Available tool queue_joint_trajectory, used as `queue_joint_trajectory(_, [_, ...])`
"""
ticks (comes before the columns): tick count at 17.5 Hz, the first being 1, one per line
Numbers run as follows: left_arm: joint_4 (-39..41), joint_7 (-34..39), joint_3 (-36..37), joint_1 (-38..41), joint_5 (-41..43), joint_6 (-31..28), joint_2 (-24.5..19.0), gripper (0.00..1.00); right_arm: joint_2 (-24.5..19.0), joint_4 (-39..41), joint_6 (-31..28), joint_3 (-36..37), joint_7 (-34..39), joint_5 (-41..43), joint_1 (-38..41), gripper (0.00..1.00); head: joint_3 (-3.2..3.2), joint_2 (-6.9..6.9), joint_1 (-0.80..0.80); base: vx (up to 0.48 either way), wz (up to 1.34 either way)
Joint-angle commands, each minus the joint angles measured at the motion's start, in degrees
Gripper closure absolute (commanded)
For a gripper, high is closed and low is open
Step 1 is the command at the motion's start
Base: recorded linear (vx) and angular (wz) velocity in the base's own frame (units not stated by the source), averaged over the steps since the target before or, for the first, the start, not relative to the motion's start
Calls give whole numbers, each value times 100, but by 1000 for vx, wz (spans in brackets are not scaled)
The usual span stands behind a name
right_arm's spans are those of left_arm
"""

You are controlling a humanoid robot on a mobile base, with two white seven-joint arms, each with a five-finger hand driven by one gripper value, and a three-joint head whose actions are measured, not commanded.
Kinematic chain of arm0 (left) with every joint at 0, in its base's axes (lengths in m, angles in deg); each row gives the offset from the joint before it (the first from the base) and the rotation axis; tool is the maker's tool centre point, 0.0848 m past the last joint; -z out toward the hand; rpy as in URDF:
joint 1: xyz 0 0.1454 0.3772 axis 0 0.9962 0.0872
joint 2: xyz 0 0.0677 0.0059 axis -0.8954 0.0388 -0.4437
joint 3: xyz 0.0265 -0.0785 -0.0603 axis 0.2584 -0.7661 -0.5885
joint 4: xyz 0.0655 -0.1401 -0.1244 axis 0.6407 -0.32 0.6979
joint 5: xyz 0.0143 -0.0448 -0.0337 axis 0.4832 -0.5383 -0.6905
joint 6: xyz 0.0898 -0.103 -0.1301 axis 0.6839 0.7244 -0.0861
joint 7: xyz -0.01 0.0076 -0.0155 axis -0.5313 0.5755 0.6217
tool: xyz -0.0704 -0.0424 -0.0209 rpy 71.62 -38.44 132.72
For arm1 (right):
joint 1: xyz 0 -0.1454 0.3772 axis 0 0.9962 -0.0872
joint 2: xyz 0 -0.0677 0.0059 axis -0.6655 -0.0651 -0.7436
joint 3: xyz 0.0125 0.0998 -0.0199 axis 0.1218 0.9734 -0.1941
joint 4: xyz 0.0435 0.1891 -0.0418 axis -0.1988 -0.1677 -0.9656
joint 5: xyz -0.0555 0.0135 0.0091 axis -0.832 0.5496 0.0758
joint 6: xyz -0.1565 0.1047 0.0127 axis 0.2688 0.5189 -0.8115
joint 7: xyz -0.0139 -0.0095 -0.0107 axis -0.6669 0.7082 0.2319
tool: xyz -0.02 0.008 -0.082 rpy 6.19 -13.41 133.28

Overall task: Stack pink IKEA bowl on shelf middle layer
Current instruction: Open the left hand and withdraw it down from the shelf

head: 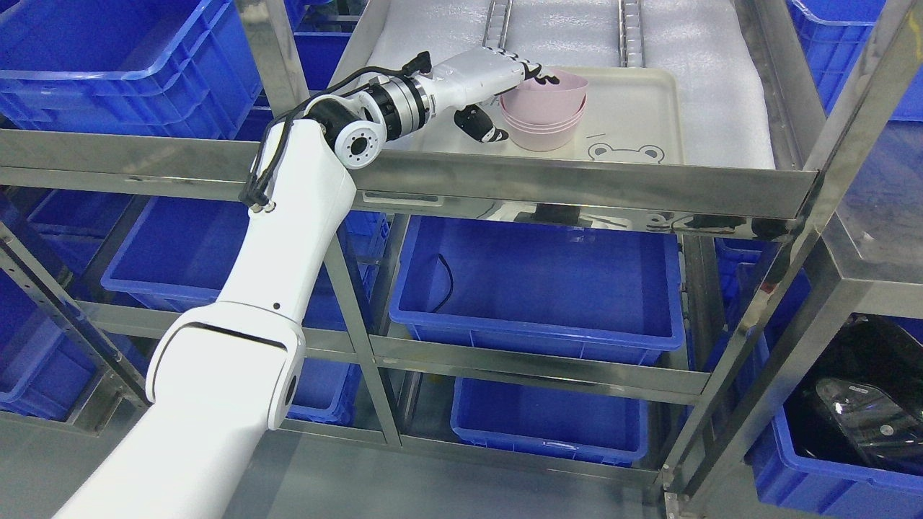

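A stack of pink bowls (545, 114) stands on a cream tray (634, 115) with a frog drawing, on the steel shelf level near the top of the head view. My left hand (513, 101) reaches in from the lower left. Its fingers (542, 74) hook over the near rim of the top pink bowl and its thumb (477, 124) sits outside, against the left side of the stack. The top bowl rests slightly tilted on the ones beneath. My right arm does not show.
White foam sheet (707, 65) lines the shelf under the tray. The steel front rail (577, 184) runs just below my wrist, with an upright post (829, 180) at the right. Blue bins (537, 281) fill the lower levels and surrounding racks. A black object lies in the bin (858, 404) at lower right.
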Motion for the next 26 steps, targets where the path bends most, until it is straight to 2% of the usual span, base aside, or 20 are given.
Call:
queue_joint_trajectory(1, [405,-137,-670,-400,-133,-64,-100,16,100,100,3,0,-4,0,88,0,0,0,0,0,0])
queue_joint_trajectory(2, [651,-276,-1100,-391,-378,-72,-100,16,100,100,3,0,-4,0,88,0,0,0,0,0,0])
queue_joint_trajectory(4, [864,-671,-1569,-208,-1411,-107,-100,18,100,100,3,0,-4,0,88,0,0,0,0,0,0])
queue_joint_trajectory(5, [882,-778,-1588,-68,-1887,-238,-100,19,100,100,3,0,-4,0,88,0,0,0,0,0,0])
queue_joint_trajectory(8, [1284,-831,-1553,442,-2532,-634,-100,18,100,100,3,0,-4,-8,88,0,0,0,0,0,0])
queue_joint_trajectory(10, [1653,-840,-1300,776,-3320,-827,-100,19,100,100,3,0,-4,0,88,0,0,0,0,0,0])
queue_joint_trajectory(13, [2399,-770,-606,1469,-4971,-1459,-100,18,100,100,3,0,-4,0,88,0,0,0,0,0,0])
queue_joint_trajectory(14, [2681,-692,-299,1742,-5577,-1557,-100,17,100,100,3,0,-4,0,88,0,0,0,0,0,0])
queue_joint_trajectory(15, [2831,-543,0,1962,-5827,-1549,-100,16,100,100,3,0,-4,-8,88,0,0,0,0,0,0])
queue_joint_trajectory(18, [3455,37,1202,2796,-5908,-1295,-100,4,100,100,3,0,-4,0,88,0,0,0,0,0,0])
queue_joint_trajectory(20, [3764,214,1855,3700,-5900,-866,-100,2,100,100,3,-8,-4,0,88,0,0,0,0,0,0])
queue_joint_trajectory(23, [3773,162,1928,5053,-5839,65,-100,1,100,100,3,0,-4,0,88,0,0,0,0,0,0])
queue_joint_trajectory(26, [3730,179,1814,5969,-5812,559,-100,1,100,100,3,0,-4,0,88,0,0,0,0,0,0])
